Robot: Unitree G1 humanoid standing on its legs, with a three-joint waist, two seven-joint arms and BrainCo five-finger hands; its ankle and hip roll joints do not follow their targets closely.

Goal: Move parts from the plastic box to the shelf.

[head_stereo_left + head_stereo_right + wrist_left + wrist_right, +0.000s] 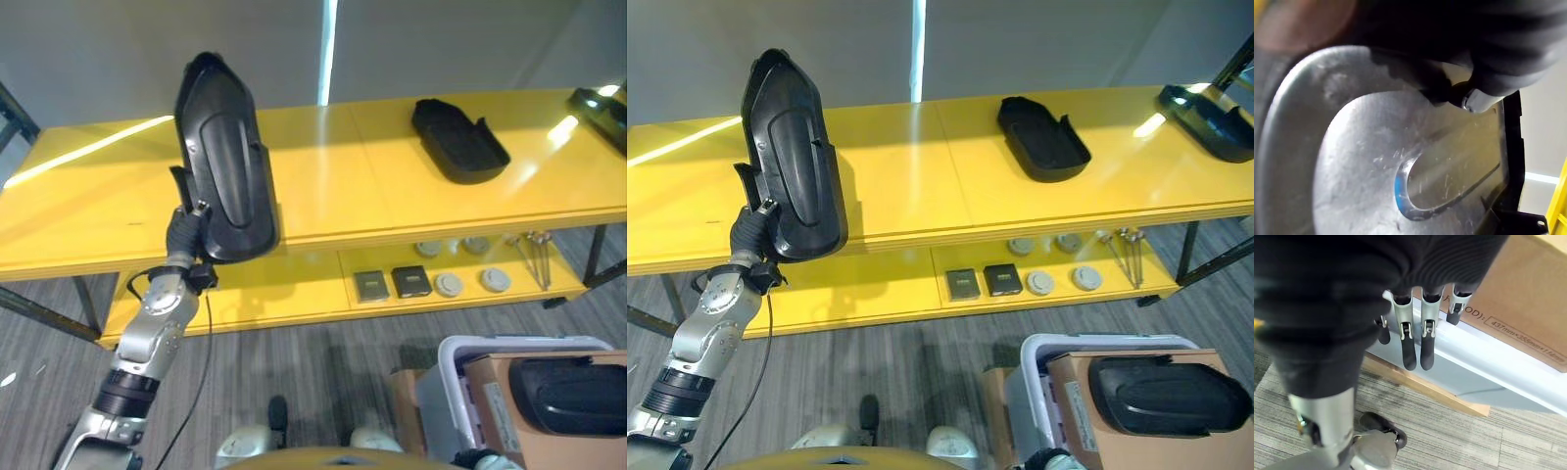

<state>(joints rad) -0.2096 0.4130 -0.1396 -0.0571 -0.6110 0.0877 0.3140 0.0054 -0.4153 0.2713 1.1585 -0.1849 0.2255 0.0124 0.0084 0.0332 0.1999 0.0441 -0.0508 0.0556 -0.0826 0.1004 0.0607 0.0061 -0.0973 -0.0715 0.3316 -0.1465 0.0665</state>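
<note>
The black moulded part [223, 162] is held upright at about ten o'clock in the head views, gripped at its lower edge by the left hand [183, 230], whose fingers are curled round it. It is raised over the front edge of the yellow shelf [343, 186], probably so it can be laid flat there. Another part [458, 139] is already set down at one o'clock. At five o'clock the plastic box [446, 392] is seen, with the right hand [1415, 340] hanging beside it, fingers relaxed and empty

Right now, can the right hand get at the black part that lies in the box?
Probably yes. The right hand hangs open beside the plastic box, holding nothing, and the black part lies uncovered on top of the cardboard.
</note>
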